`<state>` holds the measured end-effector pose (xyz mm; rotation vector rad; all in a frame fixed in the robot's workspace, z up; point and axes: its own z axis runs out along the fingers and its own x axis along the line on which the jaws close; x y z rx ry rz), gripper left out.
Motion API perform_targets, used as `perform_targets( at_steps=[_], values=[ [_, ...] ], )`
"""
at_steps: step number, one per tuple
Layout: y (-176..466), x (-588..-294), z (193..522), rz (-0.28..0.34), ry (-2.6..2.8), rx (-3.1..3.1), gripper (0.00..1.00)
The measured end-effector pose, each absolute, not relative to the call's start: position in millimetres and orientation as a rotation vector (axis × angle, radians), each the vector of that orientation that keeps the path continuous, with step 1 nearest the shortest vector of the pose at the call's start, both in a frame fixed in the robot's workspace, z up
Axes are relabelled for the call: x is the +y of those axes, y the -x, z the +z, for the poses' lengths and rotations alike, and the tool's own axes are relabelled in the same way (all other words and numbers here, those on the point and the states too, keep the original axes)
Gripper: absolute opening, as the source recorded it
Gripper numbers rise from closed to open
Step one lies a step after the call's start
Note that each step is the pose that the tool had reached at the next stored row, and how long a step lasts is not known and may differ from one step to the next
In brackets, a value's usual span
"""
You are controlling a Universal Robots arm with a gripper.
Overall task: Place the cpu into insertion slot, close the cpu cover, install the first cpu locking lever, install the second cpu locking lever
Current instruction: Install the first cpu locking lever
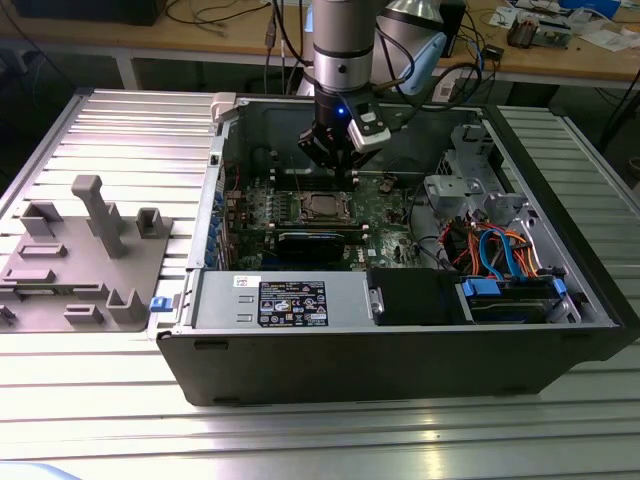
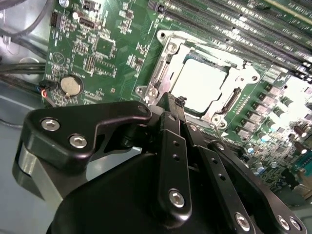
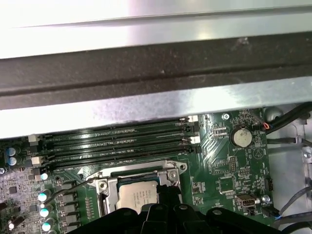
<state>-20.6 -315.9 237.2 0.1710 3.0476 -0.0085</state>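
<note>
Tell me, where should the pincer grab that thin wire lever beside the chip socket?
Probably near its free end. The locking lever is a thin bent wire curving away from the insertion slot over the green board. That end has open space around it, while the slot's metal rim crowds the other end. Coming from above and pinching across the wire looks best.

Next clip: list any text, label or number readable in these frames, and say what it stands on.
Nothing can be read outright.
Black-and-white label on the power supply: print too small.
Small white sticker beside it: too small.
Print on the cpu: blurred.
White markings on the green circuit board: blurred.
</note>
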Motion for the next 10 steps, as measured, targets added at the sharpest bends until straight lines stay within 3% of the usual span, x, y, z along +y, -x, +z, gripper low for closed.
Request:
perform_targets(
  at_steps=[10],
  values=[
    [20.5,-315.9,237.1,-0.014,-0.044,3.052,0.11]
  ],
)
